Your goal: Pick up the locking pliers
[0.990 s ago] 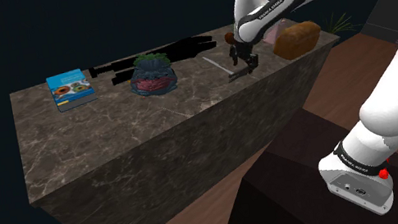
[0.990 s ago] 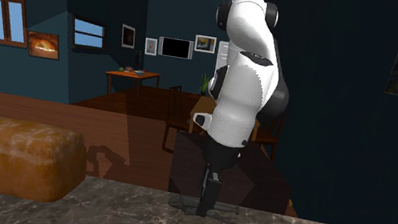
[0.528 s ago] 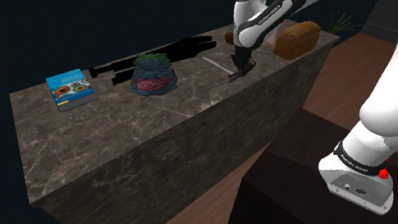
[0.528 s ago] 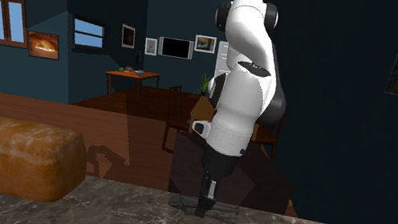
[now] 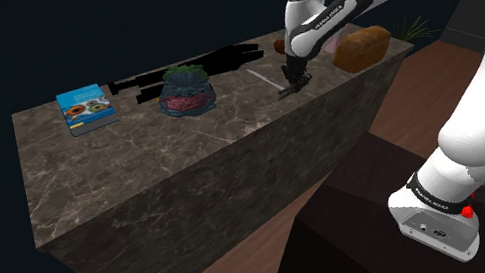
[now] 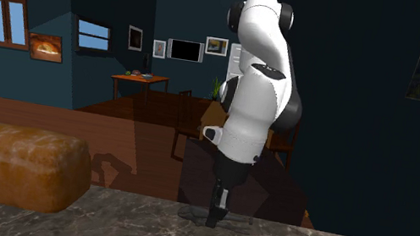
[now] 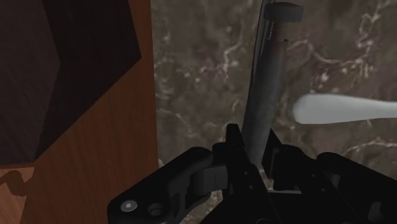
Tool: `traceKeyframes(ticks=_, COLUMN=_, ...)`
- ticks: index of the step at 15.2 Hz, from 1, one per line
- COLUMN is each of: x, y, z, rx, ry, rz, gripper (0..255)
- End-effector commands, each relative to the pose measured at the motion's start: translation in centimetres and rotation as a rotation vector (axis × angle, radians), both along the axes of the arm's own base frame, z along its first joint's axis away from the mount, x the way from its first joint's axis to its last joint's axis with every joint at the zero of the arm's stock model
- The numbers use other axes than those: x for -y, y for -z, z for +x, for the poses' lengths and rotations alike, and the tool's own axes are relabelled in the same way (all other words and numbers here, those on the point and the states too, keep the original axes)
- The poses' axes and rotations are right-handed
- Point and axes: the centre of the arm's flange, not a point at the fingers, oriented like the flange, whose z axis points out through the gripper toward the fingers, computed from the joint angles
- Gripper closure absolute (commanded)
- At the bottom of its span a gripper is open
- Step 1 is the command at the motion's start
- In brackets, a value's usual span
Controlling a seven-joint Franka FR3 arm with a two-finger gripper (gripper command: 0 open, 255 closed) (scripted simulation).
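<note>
Tool [image 7: 253, 147], lowered onto bench [image 5: 130, 144] since a second ago, clamps pliers [image 7: 264, 83] crosswise; their long axis runs straight ahead of it.

We find the shoulder camera fixed high, beside and slightly behind the stand [image 5: 378, 229], looking down over the marble counter [image 5: 134, 169] from moderate range. The second exterior camera sits low at the counter's far side, close to its top, facing the arm [image 6: 254, 85] head-on. Both views share the arm, the counter's end and the bread loaf [image 6: 21, 166]. The wrist camera looks steeply down along the gripper [image 7: 253, 149], very near the locking pliers [image 7: 267, 76], the counter edge and the wooden floor [image 7: 95, 159]
</note>
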Motion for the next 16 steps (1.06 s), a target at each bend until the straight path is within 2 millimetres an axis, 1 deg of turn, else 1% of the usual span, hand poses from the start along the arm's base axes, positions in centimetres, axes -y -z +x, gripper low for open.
traceKeyframes(ticks=1, x=0.0, y=-0.8, z=0.0, rx=0.000, ry=0.000, rz=0.000, gripper=255)
traceKeyframes(ticks=14, x=0.0, y=-7.6, z=0.0, rx=0.000, ry=0.000, rz=0.000, gripper=255)
traceKeyframes(ticks=16, x=0.0, y=-7.7, z=0.0, rx=0.000, ry=0.000, rz=0.000, gripper=255)
